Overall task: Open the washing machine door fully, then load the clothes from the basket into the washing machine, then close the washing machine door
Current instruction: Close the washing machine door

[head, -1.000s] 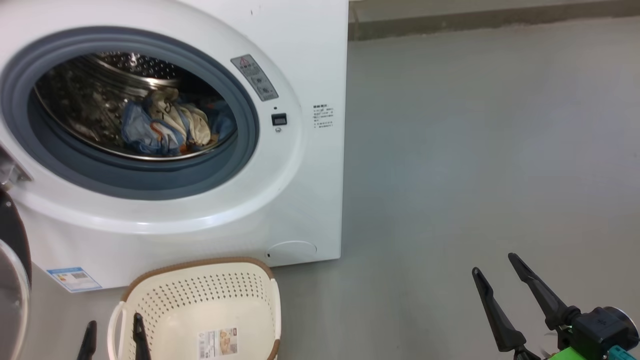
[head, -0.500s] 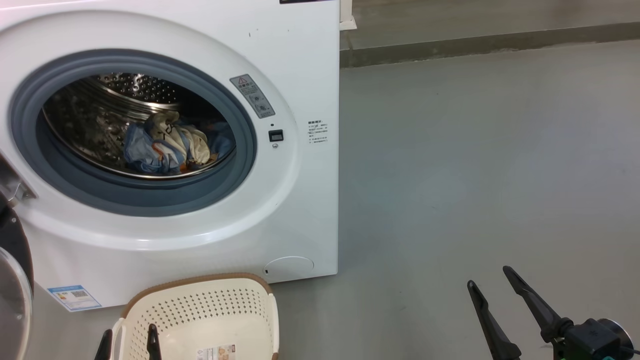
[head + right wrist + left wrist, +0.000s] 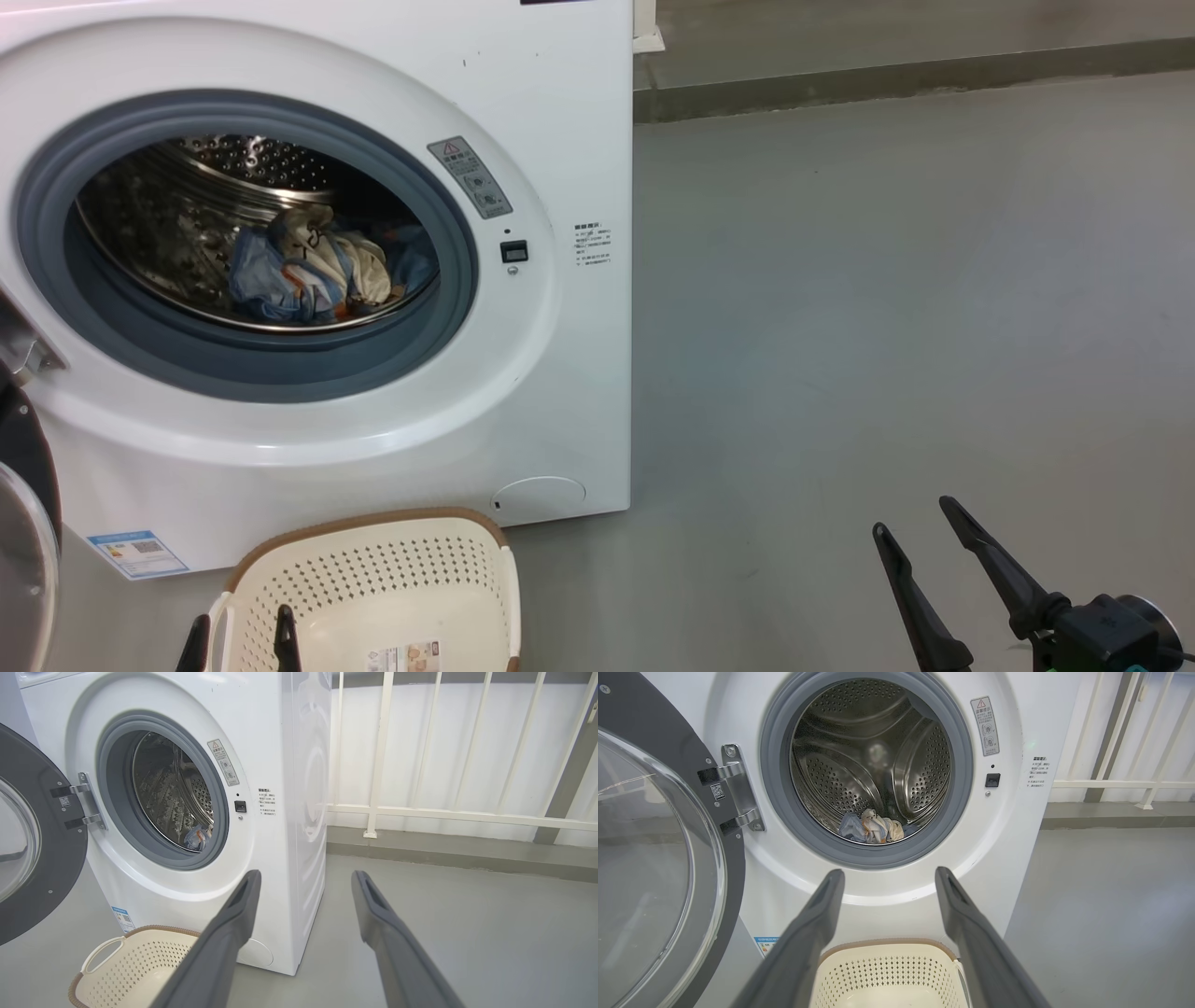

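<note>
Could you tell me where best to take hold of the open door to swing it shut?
Probably the door by its black rim, far from the hinge, coming from the left behind it: it stands swung open, and the bulging glass gives the jaws no hold.

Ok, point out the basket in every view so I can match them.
Head view: basket at the bottom edge, left of centre, before the washing machine.
Left wrist view: basket at bottom centre.
Right wrist view: basket in the bottom left corner.
Shared landmark: the grey warning sticker on the machine's front.
</note>
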